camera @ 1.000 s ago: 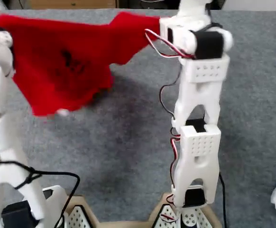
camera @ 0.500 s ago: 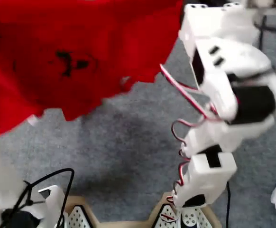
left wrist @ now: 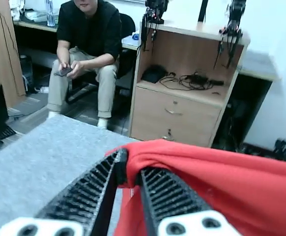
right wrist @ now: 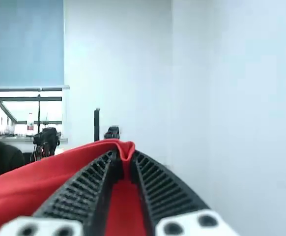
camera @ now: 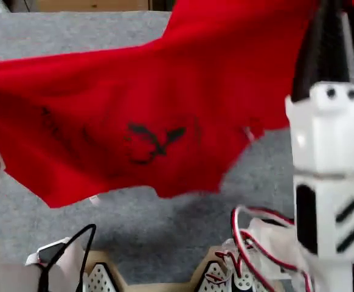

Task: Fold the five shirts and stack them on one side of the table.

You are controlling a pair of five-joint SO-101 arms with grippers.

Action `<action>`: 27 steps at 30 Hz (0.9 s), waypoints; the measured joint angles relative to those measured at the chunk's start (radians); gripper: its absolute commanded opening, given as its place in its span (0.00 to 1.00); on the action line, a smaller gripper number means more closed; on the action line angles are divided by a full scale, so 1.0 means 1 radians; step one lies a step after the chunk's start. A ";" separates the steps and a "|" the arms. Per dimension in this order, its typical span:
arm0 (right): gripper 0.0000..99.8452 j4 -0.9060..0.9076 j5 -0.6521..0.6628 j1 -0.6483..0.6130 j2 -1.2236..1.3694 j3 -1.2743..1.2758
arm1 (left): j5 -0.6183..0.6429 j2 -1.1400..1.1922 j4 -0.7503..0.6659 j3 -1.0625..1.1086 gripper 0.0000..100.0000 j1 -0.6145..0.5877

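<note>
Presently held: we find the red shirt point(camera: 165, 115) lifted above the grey tabletop point(camera: 165, 231), spread between the two arms, its lower hem hanging free.
Left jaws: closed down on a bunched fold at the edge of the red shirt point(left wrist: 221, 182), with only cloth between them.
Right jaws: likewise pinched tight on a thin ridge of the red shirt point(right wrist: 121, 201).
Risk, slip: we judge both pinches shallow. The cloth's weight, or a sharp pull between the arms, could draw a fold out and drop one side.
Risk, lay-down: the body sags unevenly and the hem runs wavy, so it may land creased or doubled under, spoiling the fold.
Risk, snag: the shirt hangs close behind an arm's white housing point(camera: 329, 152). We judge a careless lowering could catch cloth on it.
Shirt material: soft, limp, matte fabric draping in broad folds, with a dark printed motif point(camera: 156, 139) at the middle.
Tabletop surface: grey, felt-like nap. We expect it to grip cloth rather than let it slide.
Jaw faces: black, ribbed, long and tapering, on white plastic bodies.
</note>
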 measured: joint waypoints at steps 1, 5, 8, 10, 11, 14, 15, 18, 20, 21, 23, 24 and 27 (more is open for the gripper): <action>0.01 -0.009 0.000 0.000 0.000 0.000 | 0.020 -0.011 0.000 0.028 0.02 0.000; 0.01 -0.068 0.002 0.000 0.051 0.080 | 0.054 -0.006 0.002 0.206 0.02 0.009; 0.01 -0.140 0.002 -0.002 0.132 0.201 | 0.049 0.034 -0.041 0.359 0.02 0.028; 0.01 -0.207 0.002 -0.020 0.193 0.293 | 0.037 0.068 -0.110 0.465 0.02 0.031; 0.01 -0.245 0.000 -0.032 0.229 0.341 | 0.034 0.089 -0.158 0.519 0.02 0.032; 0.01 -0.368 0.000 -0.084 0.344 0.477 | 0.029 0.160 -0.342 0.709 0.02 0.032; 0.01 -0.411 0.000 -0.100 0.387 0.522 | 0.020 0.190 -0.405 0.776 0.02 0.032; 0.01 -0.537 0.000 -0.135 0.523 0.626 | -0.018 0.288 -0.623 0.971 0.02 0.034; 0.01 -0.615 0.000 -0.155 0.620 0.663 | -0.049 0.370 -0.772 1.089 0.02 0.034; 0.01 -0.654 0.000 -0.164 0.674 0.669 | -0.063 0.422 -0.845 1.138 0.02 0.034; 0.01 -0.721 0.000 -0.175 0.784 0.671 | -0.094 0.532 -0.982 1.215 0.02 0.038; 0.01 -0.753 0.000 -0.178 0.838 0.671 | -0.115 0.594 -1.030 1.227 0.02 0.044; 0.01 -0.838 0.000 -0.176 0.988 0.660 | -0.170 0.764 -1.120 1.212 0.02 0.063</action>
